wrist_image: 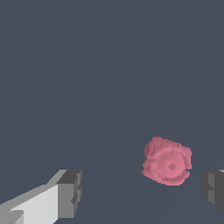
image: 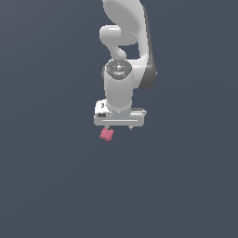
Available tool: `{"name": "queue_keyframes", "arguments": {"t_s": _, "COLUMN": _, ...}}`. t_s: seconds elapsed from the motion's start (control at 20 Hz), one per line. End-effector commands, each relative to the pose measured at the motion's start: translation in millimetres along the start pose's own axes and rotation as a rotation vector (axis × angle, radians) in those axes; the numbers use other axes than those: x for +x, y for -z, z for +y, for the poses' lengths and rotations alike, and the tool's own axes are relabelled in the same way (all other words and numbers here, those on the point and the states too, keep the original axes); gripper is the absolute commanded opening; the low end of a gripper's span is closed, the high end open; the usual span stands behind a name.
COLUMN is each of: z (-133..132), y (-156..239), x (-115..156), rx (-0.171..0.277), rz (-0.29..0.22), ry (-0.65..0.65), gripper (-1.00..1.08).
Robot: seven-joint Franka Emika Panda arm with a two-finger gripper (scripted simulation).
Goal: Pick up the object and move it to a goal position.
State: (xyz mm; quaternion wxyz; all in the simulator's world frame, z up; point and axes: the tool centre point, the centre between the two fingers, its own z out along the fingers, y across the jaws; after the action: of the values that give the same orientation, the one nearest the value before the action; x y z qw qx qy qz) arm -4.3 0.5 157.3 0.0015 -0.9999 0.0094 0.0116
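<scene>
Flat, even, shadowless, slightly pixelated render

White glossy arm (image: 124, 28) w/ dark grey joint trim; white gripper (image: 119, 127), dark grey finger pads (wrist_image: 70, 193).

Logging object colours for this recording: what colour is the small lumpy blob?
Pink-red, matte; the blob shows best in the wrist view.
</scene>
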Motion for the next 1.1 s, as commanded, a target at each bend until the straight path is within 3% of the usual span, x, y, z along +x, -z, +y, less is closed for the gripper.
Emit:
{"name": "queue_keyframes", "arguments": {"t_s": 0.0, "z": 0, "y": 0, "x": 0, "rx": 0.0, "rz": 0.0, "ry": 0.0, "gripper": 1.0}}
{"name": "queue_keyframes", "arguments": {"t_s": 0.45, "z": 35, "y": 13, "x": 0, "rx": -0.023, "rz": 0.019, "ry": -0.051, "gripper": 1.0}}
{"name": "queue_keyframes", "arguments": {"t_s": 1.05, "z": 40, "y": -5, "x": -5, "rx": -0.015, "rz": 0.019, "ry": -0.1, "gripper": 1.0}}
